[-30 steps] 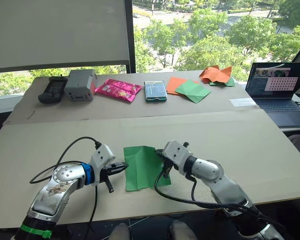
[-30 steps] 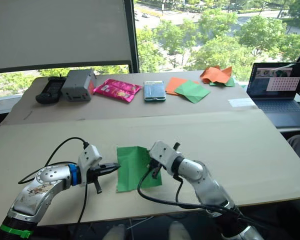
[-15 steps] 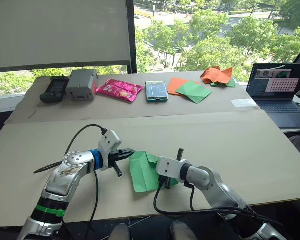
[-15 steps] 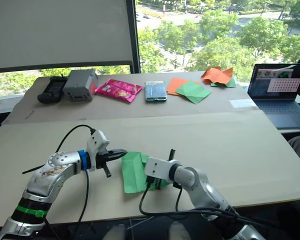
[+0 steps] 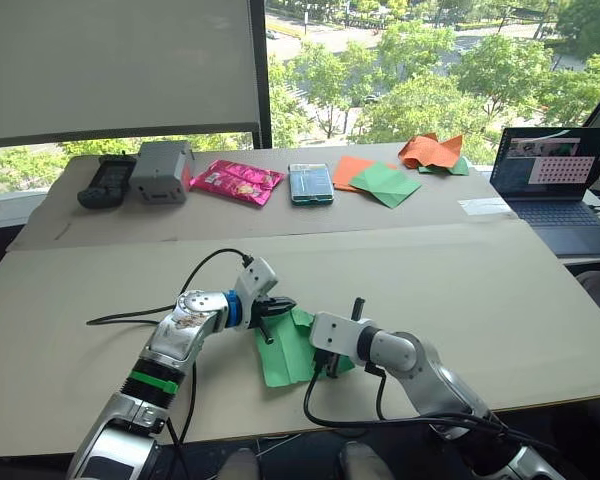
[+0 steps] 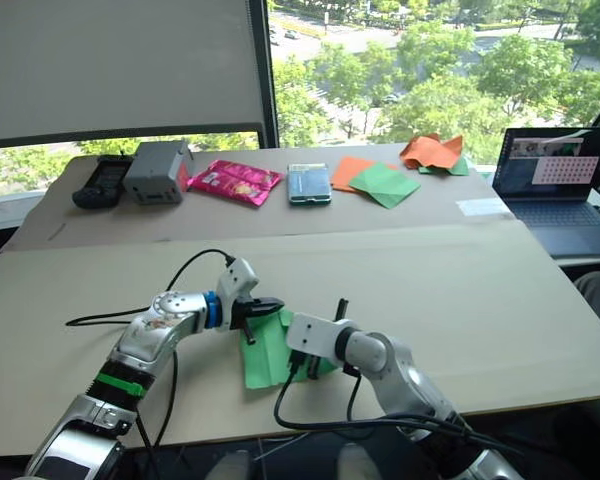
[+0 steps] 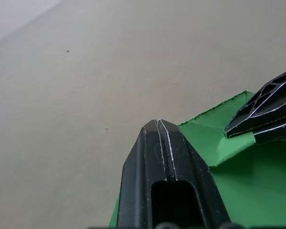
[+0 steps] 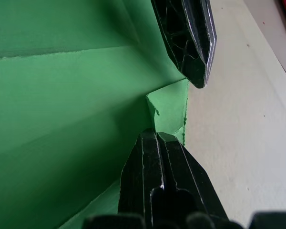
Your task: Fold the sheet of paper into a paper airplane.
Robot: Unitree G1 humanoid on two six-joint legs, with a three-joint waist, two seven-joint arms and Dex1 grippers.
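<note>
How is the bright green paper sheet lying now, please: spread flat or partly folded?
Partly folded: the bright green paper sheet has a small corner flap turned over.

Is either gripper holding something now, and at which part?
Yes: the right gripper is shut on the sheet of paper, near one corner; the left gripper is shut, holding nothing.

The sheet of paper [image 5: 288, 348] is thin, matt green, sharply creased, with a slightly ragged edge. The counter [image 5: 500, 290] is matt beige board, faintly speckled. Both the left hand [image 7: 158, 125] and right hand [image 8: 155, 134] have black plastic fingers with a dull sheen. The pink packet [image 5: 237, 181] at 12 o'clock looks glossy foil.
</note>
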